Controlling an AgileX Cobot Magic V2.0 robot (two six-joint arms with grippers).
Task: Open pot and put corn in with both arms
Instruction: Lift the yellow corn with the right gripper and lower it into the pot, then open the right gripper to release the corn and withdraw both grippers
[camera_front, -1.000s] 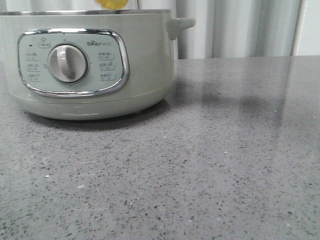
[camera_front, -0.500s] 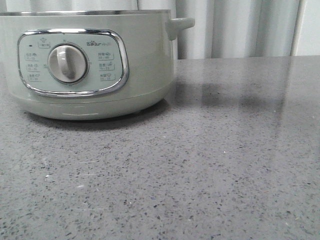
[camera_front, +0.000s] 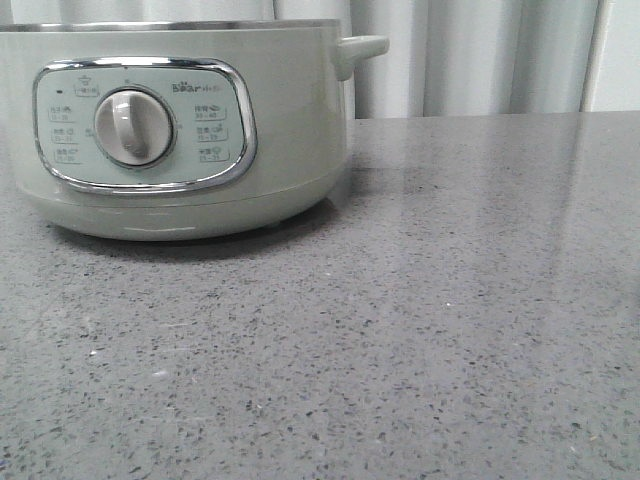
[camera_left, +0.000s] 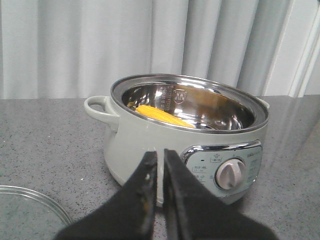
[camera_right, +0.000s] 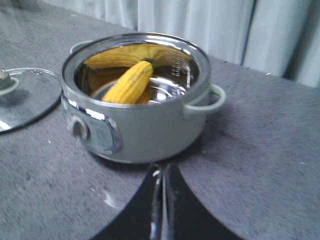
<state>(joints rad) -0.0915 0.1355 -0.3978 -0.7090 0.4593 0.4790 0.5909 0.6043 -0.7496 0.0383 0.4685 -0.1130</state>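
The pale grey-green pot (camera_front: 180, 130) stands at the left of the front view, its lid off. It also shows in the left wrist view (camera_left: 190, 135) and the right wrist view (camera_right: 140, 115). The yellow corn (camera_right: 129, 82) lies inside the steel bowl, leaning against the wall; it shows in the left wrist view (camera_left: 162, 116) too. My left gripper (camera_left: 161, 152) is shut and empty, a little short of the pot's front. My right gripper (camera_right: 162, 170) is shut and empty, just off the pot's side near its small handle (camera_right: 207, 100). Neither gripper shows in the front view.
The glass lid (camera_right: 22, 97) lies flat on the grey speckled table (camera_front: 420, 320) beside the pot; its rim also shows in the left wrist view (camera_left: 35, 205). White curtains (camera_front: 480, 55) hang behind the table.
Earlier a yellow bit of corn showed above the pot's rim in the front view; it has gone from sight. The pot has shifted very slightly.
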